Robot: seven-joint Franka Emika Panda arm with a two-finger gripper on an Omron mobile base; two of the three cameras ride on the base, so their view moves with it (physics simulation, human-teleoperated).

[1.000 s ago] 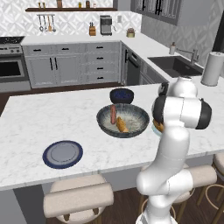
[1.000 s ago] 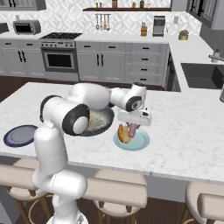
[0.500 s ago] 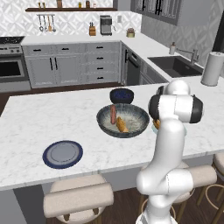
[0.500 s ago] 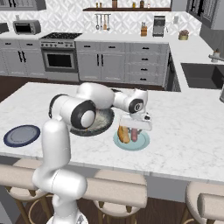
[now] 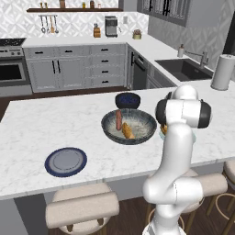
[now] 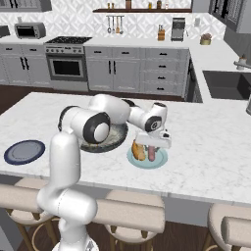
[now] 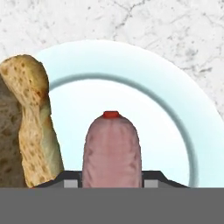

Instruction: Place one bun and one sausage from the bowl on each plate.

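**Sausage gripped over the teal plate**

The gripper [image 7: 111, 181] pinches a pink sausage [image 7: 111, 151] between its two fingertips [image 7: 70, 183], the sausage running out from the jaws over the pale teal plate [image 7: 175, 109]. In the hand view a bun [image 7: 30, 127] lies just beside the sausage, on the same plate. From the right base view the gripper [image 6: 152, 149] hangs low over this teal plate [image 6: 160, 162], with the sausage [image 6: 151, 153] under it and the bun [image 6: 138, 150] to its left; whether the sausage already rests on the plate cannot be told.

The teal plate sits near the front edge of the white marble island [image 6: 211, 147]. Just left of it, partly behind the arm, stands the wide dark grey bowl [image 6: 113, 140]. In the left base view this bowl [image 5: 110, 124] holds one more sausage [image 5: 119, 119] and one more bun [image 5: 128, 131], side by side on its speckled inside. Just behind it, farther from the robot, sits a smaller dark blue bowl [image 5: 127, 100].

Well to the left along the island, near its front edge, lies the dark navy plate [image 5: 66, 161], bare. It shows too in the right base view [image 6: 24, 151].

Beyond the island, a sink [image 5: 183, 69] is set in the far right counter, with a paper towel roll [image 5: 222, 72] near it, and an oven [image 6: 66, 66] stands in the far cabinets.
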